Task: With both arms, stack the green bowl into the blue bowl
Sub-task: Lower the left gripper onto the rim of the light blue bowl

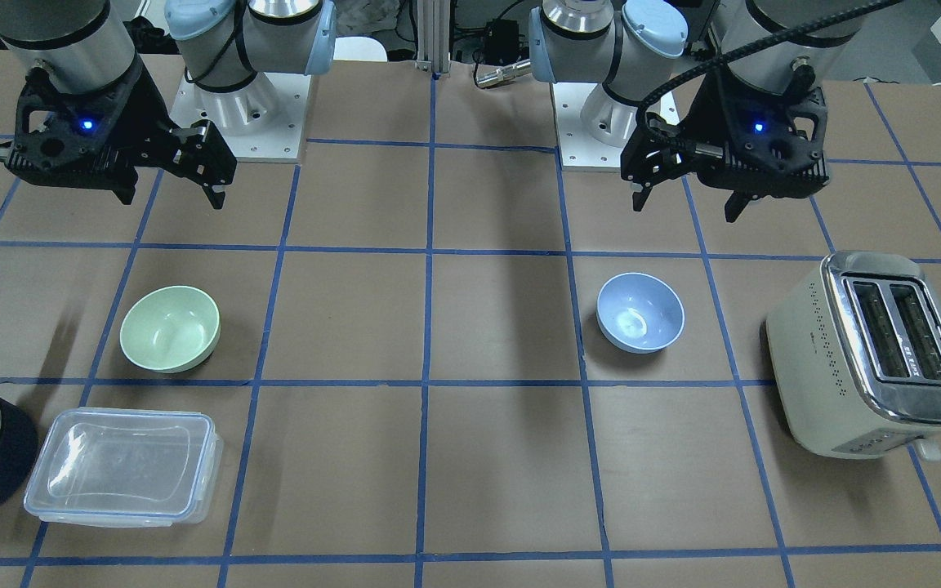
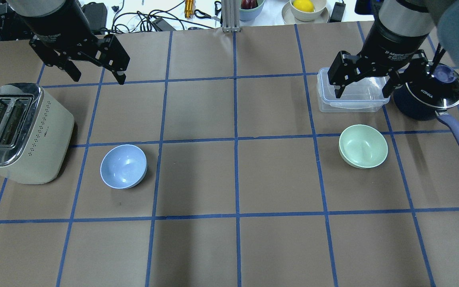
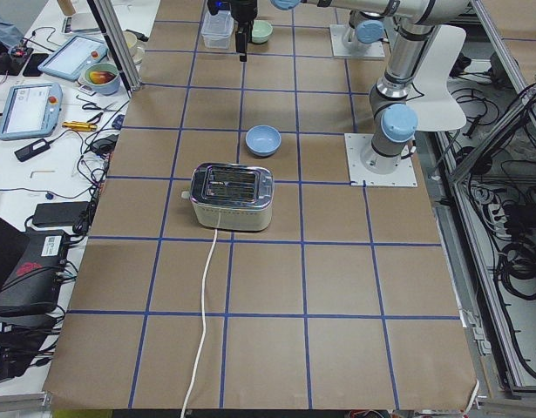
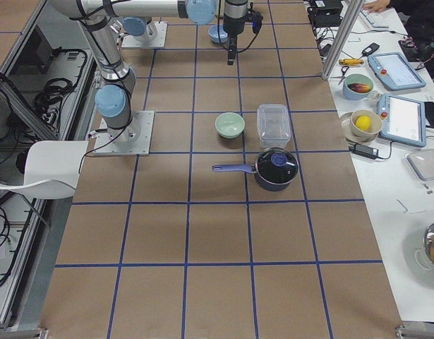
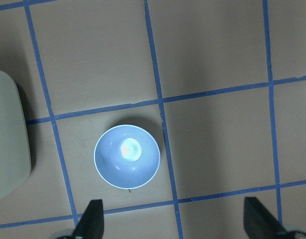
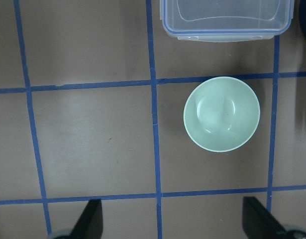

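The pale green bowl [image 2: 363, 146] stands upright and empty on the table's right half; it also shows in the front view [image 1: 170, 328] and the right wrist view [image 6: 222, 113]. The pale blue bowl [image 2: 123, 166] stands upright and empty on the left half, also in the front view [image 1: 640, 312] and the left wrist view [image 5: 127, 156]. My left gripper [image 2: 99, 79] hangs open and empty high above the table, beyond the blue bowl. My right gripper [image 2: 363, 95] hangs open and empty high above the table, beyond the green bowl.
A cream toaster [image 2: 18, 133] stands left of the blue bowl. A clear lidded container [image 2: 363, 104] sits just beyond the green bowl, and a dark blue saucepan [image 2: 428, 97] with a glass lid stands to its right, its handle pointing toward the robot.
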